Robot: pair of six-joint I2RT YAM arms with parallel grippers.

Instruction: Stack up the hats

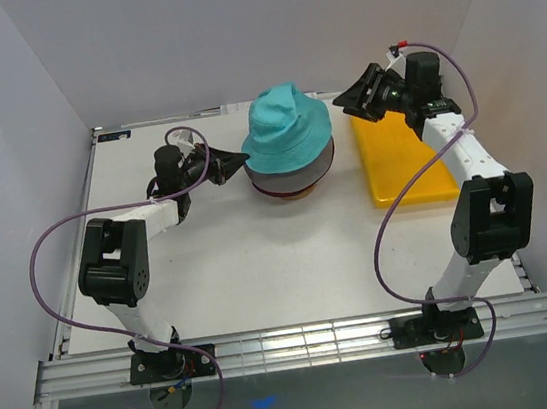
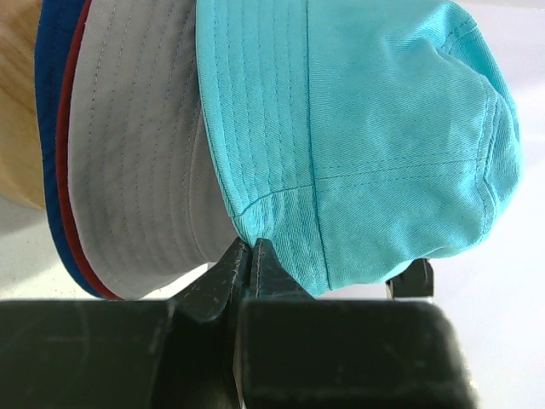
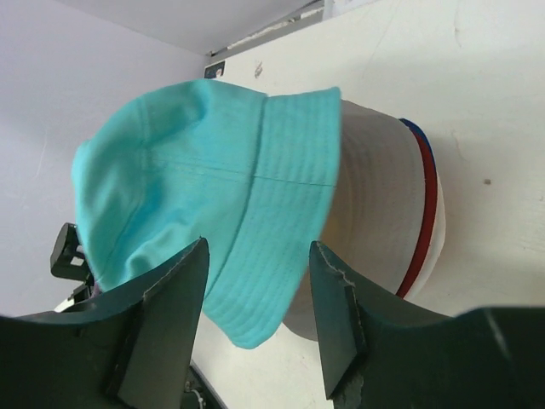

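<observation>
Well, there's plenty under wraps here! The teal fabric bucket hat (image 1: 286,122) sits on top of the stack at the far middle of the white desk (image 1: 260,257) and covers the crowns below it. The light grey fabric bucket hat (image 2: 136,145) shows mostly brim. The dark red fabric hat (image 2: 61,162) and the royal blue fabric hat (image 2: 47,85) are only thin rims peeking out beneath. The pale wooden stand (image 2: 15,102) is a sliver, cut off at the left wrist view's edge. A small black piece by the teal crown in that view is hard to make out.

The teal hat looks soft, with neat stitched rings round its floppy brim and a creased crown tilted slightly left.

The left fingers (image 2: 223,273) are pressed together, nipping the teal brim's edge at the stack's left side. The right fingers (image 3: 166,315) are spread wide with nothing between them, up over the far end of the flat yellow plastic tray (image 1: 405,167), just right of the hats.
</observation>
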